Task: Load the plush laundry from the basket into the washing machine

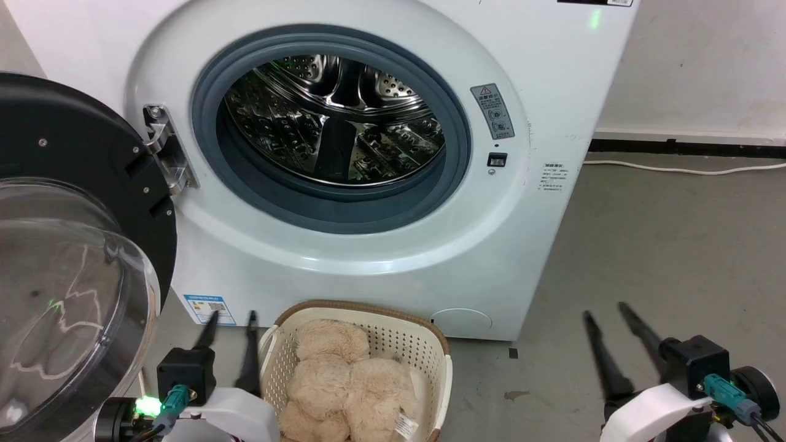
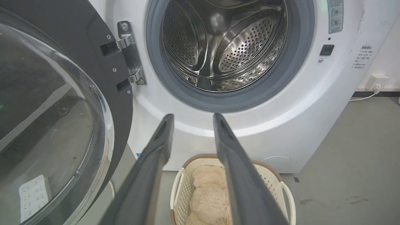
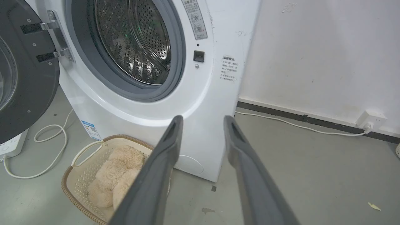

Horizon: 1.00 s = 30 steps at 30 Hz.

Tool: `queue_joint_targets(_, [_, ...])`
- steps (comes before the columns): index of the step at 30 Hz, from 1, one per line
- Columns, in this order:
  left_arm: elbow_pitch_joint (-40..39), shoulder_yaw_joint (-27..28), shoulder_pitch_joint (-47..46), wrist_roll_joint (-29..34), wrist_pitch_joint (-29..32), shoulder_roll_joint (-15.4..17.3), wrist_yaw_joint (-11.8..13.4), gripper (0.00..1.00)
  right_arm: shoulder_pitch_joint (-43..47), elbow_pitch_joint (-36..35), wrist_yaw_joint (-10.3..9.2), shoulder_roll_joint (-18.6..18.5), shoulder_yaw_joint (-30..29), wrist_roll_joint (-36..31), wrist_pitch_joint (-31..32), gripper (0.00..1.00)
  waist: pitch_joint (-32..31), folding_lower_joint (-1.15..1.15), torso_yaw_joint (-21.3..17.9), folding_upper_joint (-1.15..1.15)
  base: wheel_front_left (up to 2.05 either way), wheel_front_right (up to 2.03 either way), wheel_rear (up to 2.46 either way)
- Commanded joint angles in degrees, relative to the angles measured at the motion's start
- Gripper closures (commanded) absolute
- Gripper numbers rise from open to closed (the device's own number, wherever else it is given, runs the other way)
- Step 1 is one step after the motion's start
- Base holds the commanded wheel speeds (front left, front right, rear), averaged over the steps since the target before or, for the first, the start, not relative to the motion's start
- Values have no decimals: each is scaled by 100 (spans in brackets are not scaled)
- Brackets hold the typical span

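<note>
The washing machine (image 1: 381,245) stands in front of me, its black-framed domed door (image 1: 73,258) swung open to the left and the steel drum (image 1: 334,116) bare inside. On the floor before it sits the cream basket (image 1: 362,314), holding the beige plush laundry (image 1: 344,380). My left gripper (image 1: 232,316) hovers just left of the basket, open and holding nothing. In the left wrist view its fingers (image 2: 193,116) frame the plush (image 2: 206,197) below. Off to the right over bare floor, my right gripper (image 1: 606,311) is open and holds nothing. In the right wrist view it (image 3: 203,118) stands right of the basket (image 3: 75,181).
The open door juts out at the left, close to my left arm. A white cable (image 3: 50,147) loops on the floor left of the machine beside a power strip (image 3: 9,147). Another cable (image 1: 675,167) runs along the wall to a socket (image 3: 370,120). Grey floor (image 1: 645,245) lies to the right.
</note>
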Motion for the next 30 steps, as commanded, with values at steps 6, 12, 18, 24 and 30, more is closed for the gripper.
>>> queue_joint_targets(6, [1,-110,-25,4,-65,0,28,0,31,-48,0,1,-64,103,-65,0,16,0,-12,0,0,0,0])
queue_joint_targets(12, [32,-246,-72,-2,-137,0,63,0,35,-109,0,2,-122,170,-137,0,87,0,-47,0,0,0,0])
queue_joint_targets(18, [155,-392,-161,-18,-209,0,94,0,15,-164,0,2,-152,278,-209,0,237,0,-113,0,0,0,0])
queue_joint_targets(24, [432,-544,-292,-96,-281,0,101,0,-46,-228,1,-8,-207,401,-281,0,459,0,-212,0,0,0,0])
queue_joint_targets(30, [918,-660,-507,-177,-352,0,98,0,-137,-272,1,-20,-196,524,-352,0,709,0,-336,0,0,0,0])
